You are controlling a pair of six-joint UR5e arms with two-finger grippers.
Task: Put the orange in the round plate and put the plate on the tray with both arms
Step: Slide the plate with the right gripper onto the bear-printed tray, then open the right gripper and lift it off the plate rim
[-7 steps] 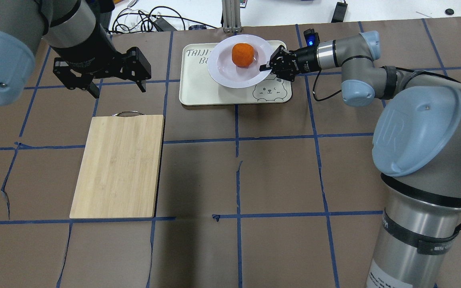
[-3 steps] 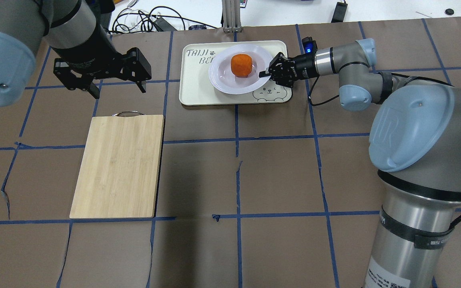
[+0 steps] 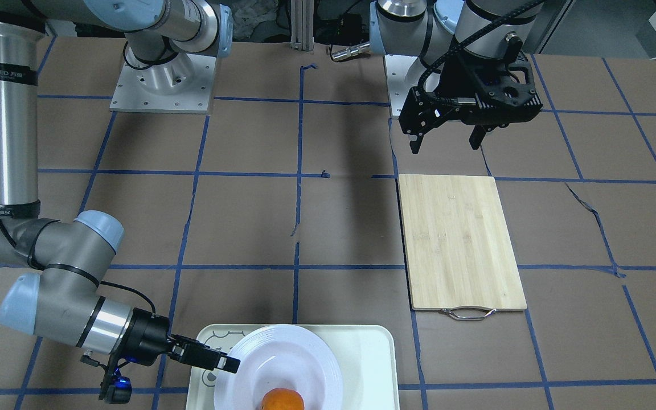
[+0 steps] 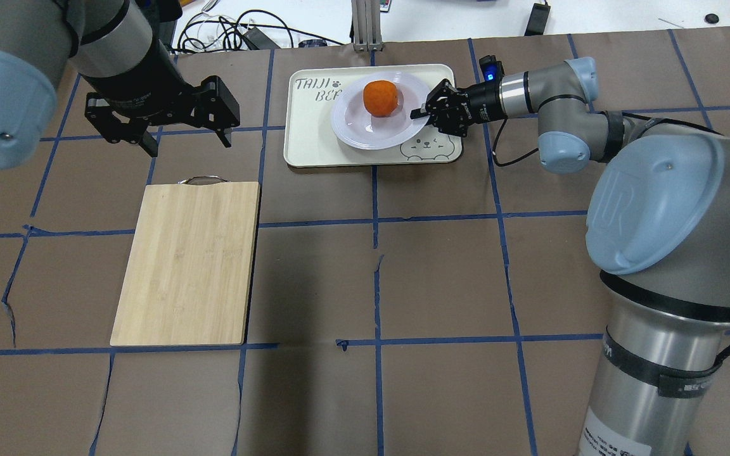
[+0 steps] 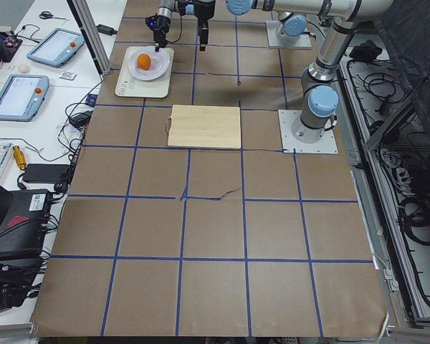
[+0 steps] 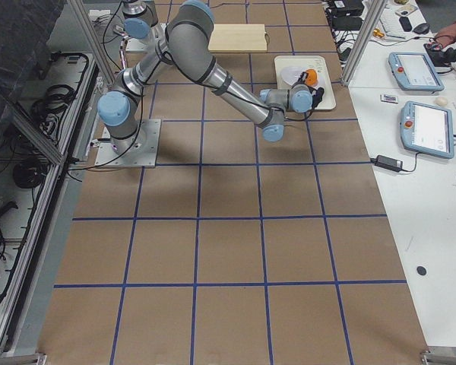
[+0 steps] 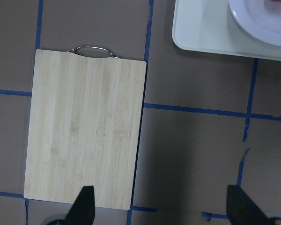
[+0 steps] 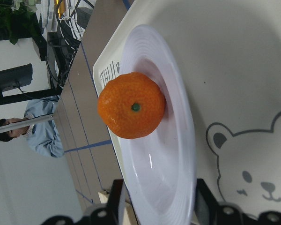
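Note:
The orange (image 4: 380, 97) lies in the white round plate (image 4: 371, 132), which is over the cream tray (image 4: 314, 136) at the table's far side. I cannot tell whether the plate touches the tray. My right gripper (image 4: 420, 113) is opening at the plate's right rim. The right wrist view shows the orange (image 8: 131, 105), the plate (image 8: 178, 154), the tray's bear face (image 8: 250, 164) and a finger (image 8: 114, 199) on either side of the rim. Left of the tray my left gripper (image 4: 187, 144) hangs open with nothing in it. It also shows in the front view (image 3: 446, 145).
A bamboo cutting board (image 4: 187, 263) with a metal handle lies on the left half, below the left gripper. Cables (image 4: 232, 31) lie past the table's far edge. A person (image 8: 33, 131) sits beyond the table. Blue tape lines cross the brown cover.
My right gripper has moved the plate with the orange slightly nearer and lower over the tray. The left arm has not moved.

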